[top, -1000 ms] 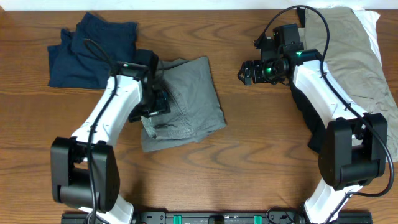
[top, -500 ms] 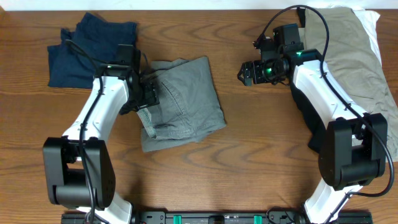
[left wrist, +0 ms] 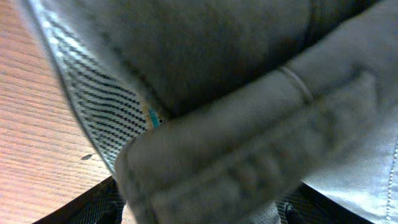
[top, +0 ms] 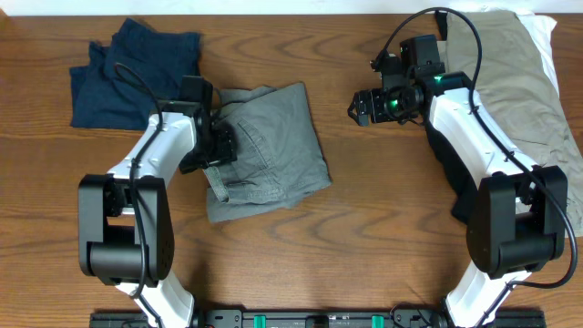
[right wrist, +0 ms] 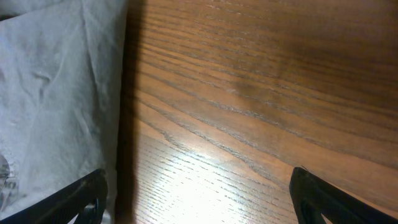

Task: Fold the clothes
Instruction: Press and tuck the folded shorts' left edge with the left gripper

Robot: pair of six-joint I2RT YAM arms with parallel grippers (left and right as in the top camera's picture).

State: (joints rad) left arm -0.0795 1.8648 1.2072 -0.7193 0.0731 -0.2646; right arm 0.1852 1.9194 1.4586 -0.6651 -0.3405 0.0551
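Grey shorts (top: 278,150). Roughly folded in half and lying flat left of the middle of the table (top: 364,246), a short way in from the far edge. Left side bunched; lower left corner untidy and poking toward the near edge.

Left gripper (top: 221,146). Set down on the left edge of the shorts. In the left wrist view, a thick roll of grey cloth with the striped inner waistband (left wrist: 99,118) between widely parted jaws, filling the frame. Not clamped on the roll, merely straddling it.

Right gripper (top: 360,107). Spread wide and empty, hovering over bare wood toward the far edge, right of the shorts and apart from them.

Other stock. Navy garment (top: 137,73), crumpled, far left corner, near the shorts. Khaki garment (top: 524,91), far right corner, lying over something white (top: 545,32). Dark cloth (top: 444,169), mostly hidden by the right arm.

Step in hand, as judged: second fold of the shorts, left edge gathered for carrying across. Task early: one garment part-folded, the rest apparently not yet folded.

Next move, as judged: firm hold on the whole roll rather than one layer; low lift; carry rightward over the body; edge laid on edge. Right gripper free for pinning the right side against sliding.
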